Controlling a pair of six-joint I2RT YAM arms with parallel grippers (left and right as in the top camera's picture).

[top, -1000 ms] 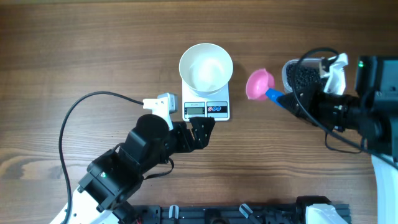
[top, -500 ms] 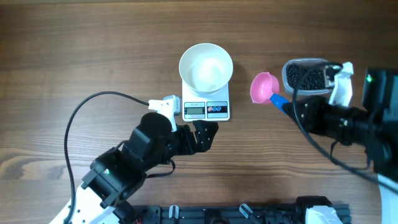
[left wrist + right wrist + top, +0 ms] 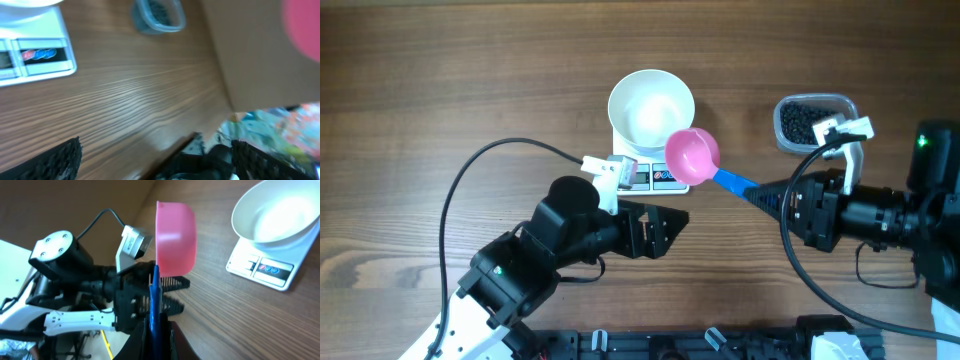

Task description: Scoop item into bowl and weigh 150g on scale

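Pink plastic round scoop (image 3: 692, 152) with a blue handle (image 3: 730, 181), the right gripper (image 3: 767, 194) clamped tight on that handle. The scoop hangs over the near-right corner of the small white rectangular digital scale (image 3: 651, 172), just beside the round smooth white bowl (image 3: 651, 108) sitting on the scale's far part. From overhead the scoop's inside reads plain pink with no dark load visible. The wrist view shows only its outer wall.

The bowl looks empty and clean white. The small round black pellets (image 3: 810, 122) are a loose dark heap, all in the clear rectangular plastic tub (image 3: 782, 112) at far right, well apart from the bowl.

The left gripper (image 3: 660, 228) is spread wide and holds nothing. It sits near the scale's near edge, over the brown wood-grain table (image 3: 470, 70).

Step, judged: early scooping, nothing weighed yet. The display is too small to read.

Next move likely calls for passing the scoop to the left gripper, digging into the heap, carrying it level, then tipping over the bowl's centre. Round pellets will roll and scatter if it tilts early.
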